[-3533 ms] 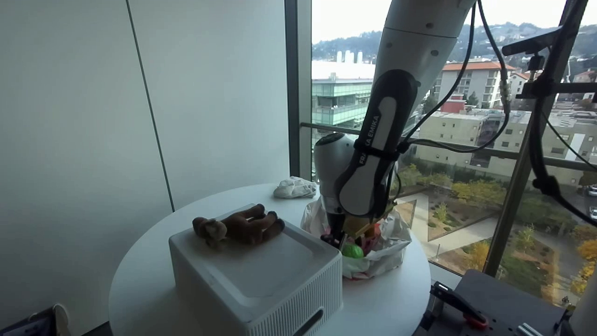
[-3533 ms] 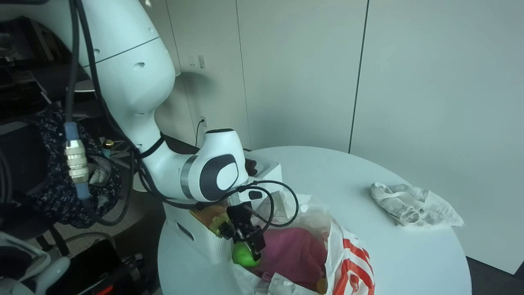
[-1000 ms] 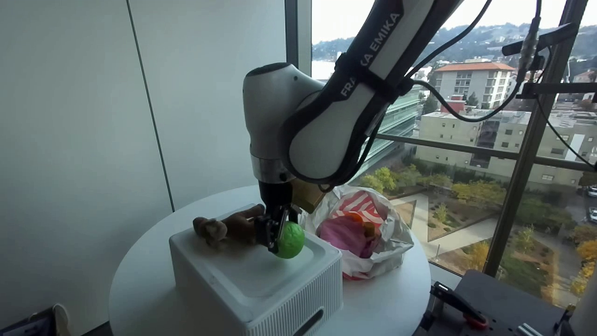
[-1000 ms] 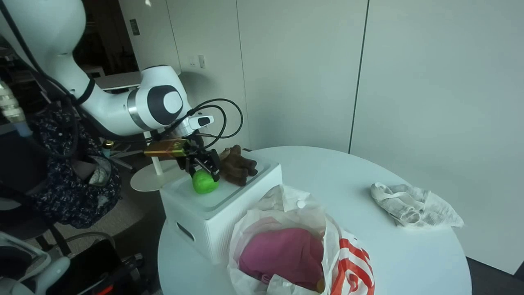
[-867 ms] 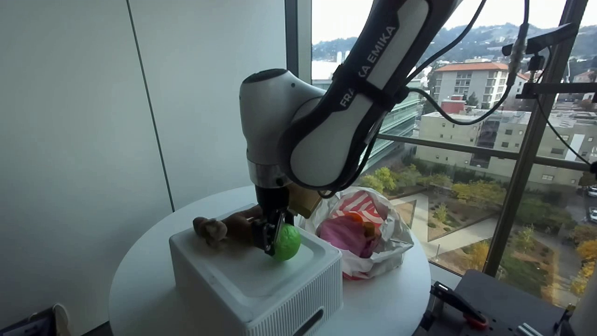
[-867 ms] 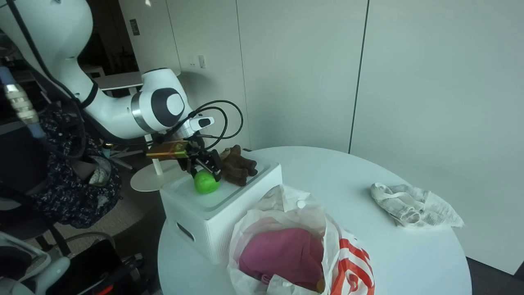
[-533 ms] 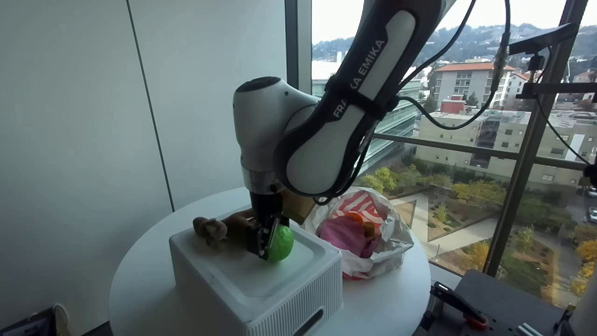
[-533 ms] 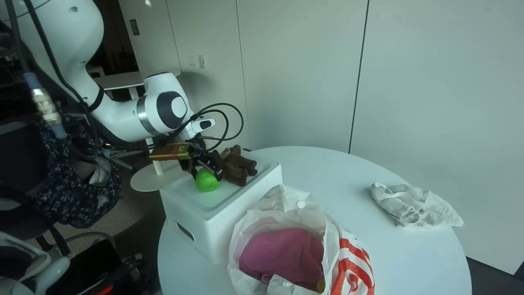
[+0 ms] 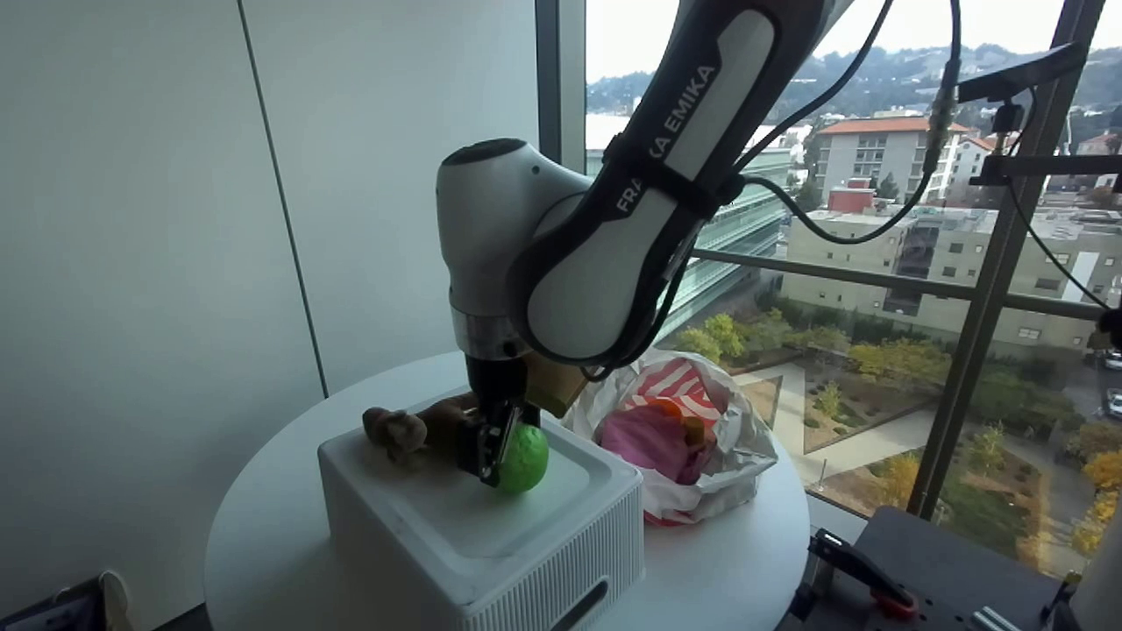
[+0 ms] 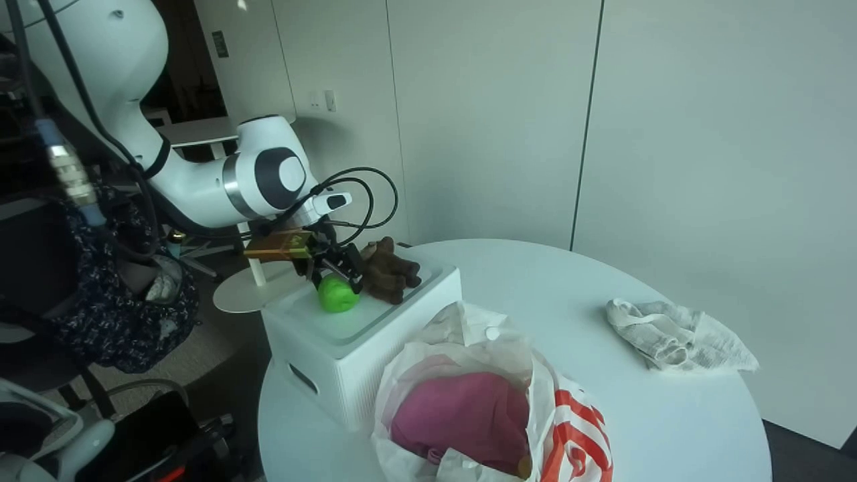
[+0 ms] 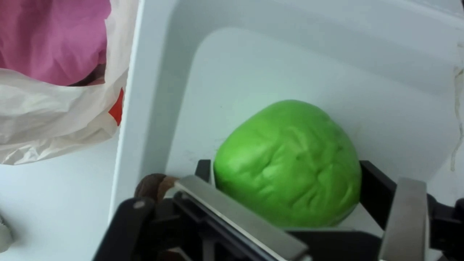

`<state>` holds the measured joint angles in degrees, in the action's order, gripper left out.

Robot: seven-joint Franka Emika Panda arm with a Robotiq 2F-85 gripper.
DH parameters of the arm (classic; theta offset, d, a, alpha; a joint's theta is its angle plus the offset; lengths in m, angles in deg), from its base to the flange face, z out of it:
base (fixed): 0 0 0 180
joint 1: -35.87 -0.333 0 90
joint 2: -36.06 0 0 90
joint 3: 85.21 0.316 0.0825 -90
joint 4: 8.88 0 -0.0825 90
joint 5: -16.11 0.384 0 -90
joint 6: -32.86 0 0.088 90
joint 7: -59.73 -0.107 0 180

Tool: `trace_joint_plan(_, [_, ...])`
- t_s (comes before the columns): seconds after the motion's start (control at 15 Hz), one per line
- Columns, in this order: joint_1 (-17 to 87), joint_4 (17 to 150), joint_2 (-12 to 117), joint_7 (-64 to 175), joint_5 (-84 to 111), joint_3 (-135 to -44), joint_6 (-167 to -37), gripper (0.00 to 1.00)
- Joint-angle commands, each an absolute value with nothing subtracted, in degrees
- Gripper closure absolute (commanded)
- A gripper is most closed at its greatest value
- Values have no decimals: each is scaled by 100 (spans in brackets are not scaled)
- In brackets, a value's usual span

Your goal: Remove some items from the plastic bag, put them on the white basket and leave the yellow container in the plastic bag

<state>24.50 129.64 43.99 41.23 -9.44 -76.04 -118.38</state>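
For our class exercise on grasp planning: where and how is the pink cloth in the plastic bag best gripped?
Probably by pinching the upper middle of the pink cloth, which looks domed, coming straight down from above: the plastic bag gapes upward with its walls around the cloth, so a sideways approach would likely snag them.

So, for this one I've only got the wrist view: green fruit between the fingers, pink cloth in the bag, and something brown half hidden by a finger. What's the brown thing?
Observer: An exterior view shows it as a brown toy with stubby limbs.
Operator: What can you see in the plastic bag that I can't?
Observer: In an exterior view, an orange thing shows by the pink cloth; what it is, I can't tell.
Operator: And what shape is the table?
Observer: Round, by its curved edge in both exterior views.
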Motion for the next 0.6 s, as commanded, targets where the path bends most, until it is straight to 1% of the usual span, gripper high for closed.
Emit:
trace_joint_plan(0.0, [2358, 12905, 4092, 3974, -1207, -7778, -12211, 0])
trace_joint_plan(0.2, [2514, 12567, 3954, 3719, -1399, -7868, -12207, 0])
trace_joint_plan(0.53, [2791, 12261, 3710, 2830, -2277, -8399, -11476, 0])
